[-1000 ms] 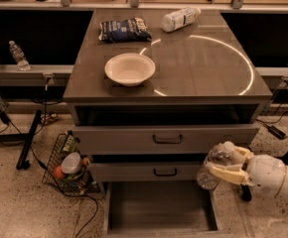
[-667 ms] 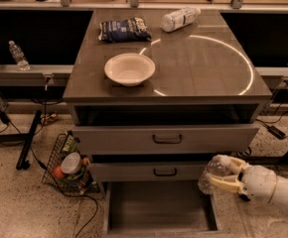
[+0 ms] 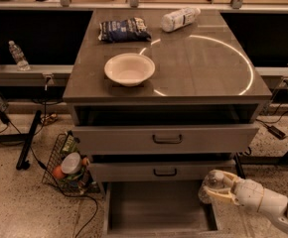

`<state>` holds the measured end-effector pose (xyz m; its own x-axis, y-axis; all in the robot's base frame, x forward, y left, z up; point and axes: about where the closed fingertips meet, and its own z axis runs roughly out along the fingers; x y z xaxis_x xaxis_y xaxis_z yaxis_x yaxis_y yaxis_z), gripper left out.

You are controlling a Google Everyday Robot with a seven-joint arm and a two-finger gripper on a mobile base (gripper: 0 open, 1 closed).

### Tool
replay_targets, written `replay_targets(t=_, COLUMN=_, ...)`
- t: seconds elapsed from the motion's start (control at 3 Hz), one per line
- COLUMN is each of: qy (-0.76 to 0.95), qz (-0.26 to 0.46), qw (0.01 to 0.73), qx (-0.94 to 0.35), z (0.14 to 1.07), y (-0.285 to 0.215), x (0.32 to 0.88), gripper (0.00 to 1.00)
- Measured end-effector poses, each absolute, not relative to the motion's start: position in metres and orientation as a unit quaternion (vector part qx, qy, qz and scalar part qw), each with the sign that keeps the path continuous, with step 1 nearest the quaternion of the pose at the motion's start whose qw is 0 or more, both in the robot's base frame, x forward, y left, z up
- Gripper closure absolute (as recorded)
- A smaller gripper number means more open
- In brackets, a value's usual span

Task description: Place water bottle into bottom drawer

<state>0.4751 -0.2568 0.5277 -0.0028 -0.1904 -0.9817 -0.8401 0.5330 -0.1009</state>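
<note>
In the camera view, at the lower right of the frame, the pincer [image 3: 216, 186] is clamped around the water bottle [image 3: 206, 186], which is now lower and slightly further left than a second ago. The bottle hangs just over the right edge of the open bottom drawer [image 3: 154, 207], so moving it inward and releasing it probably comes next.

On the table top [image 3: 193, 73] a white bowl [image 3: 129, 68] sits at 9 o'clock, a dark bag [image 3: 124, 29] at 11, a white-labelled bottle [image 3: 180, 19] lies at 12 o'clock.
</note>
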Motion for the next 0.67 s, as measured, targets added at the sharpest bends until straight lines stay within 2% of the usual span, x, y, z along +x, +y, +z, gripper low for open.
replay_targets(t=0.67, qy=0.658, qz=0.276, qw=0.579, qx=-0.394, z=0.498, y=-0.254, x=0.479, gripper=1.0)
